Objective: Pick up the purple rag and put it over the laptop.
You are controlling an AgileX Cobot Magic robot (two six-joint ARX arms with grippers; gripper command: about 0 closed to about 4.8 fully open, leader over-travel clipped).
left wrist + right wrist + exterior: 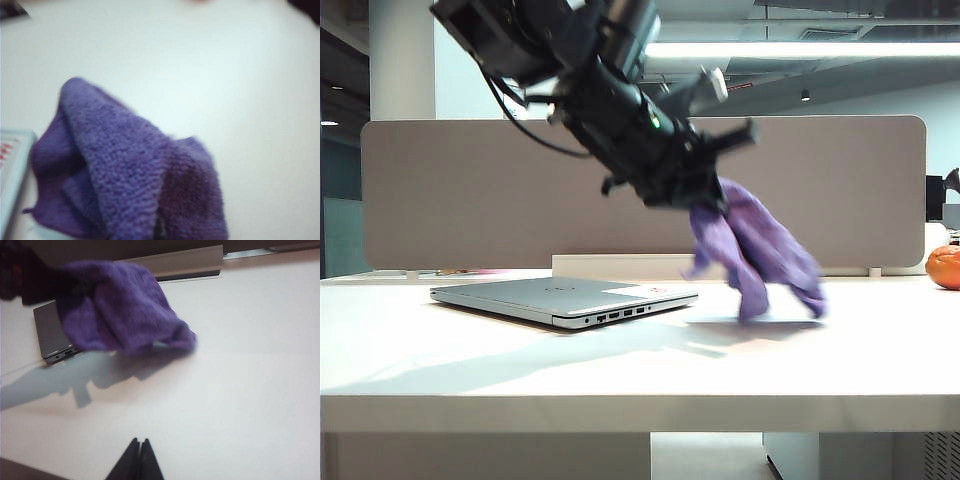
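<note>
Left gripper (712,205) hung above the table (620,370), just right of the laptop (565,298), jaws pinched tight on the top of the rag (755,250), so the cloth dangled with its lower end at or just off the tabletop. That high pinch looked meant to let the rag hang free for carrying over the lid. Right gripper (139,460) sat closed and empty, well apart.
</note>
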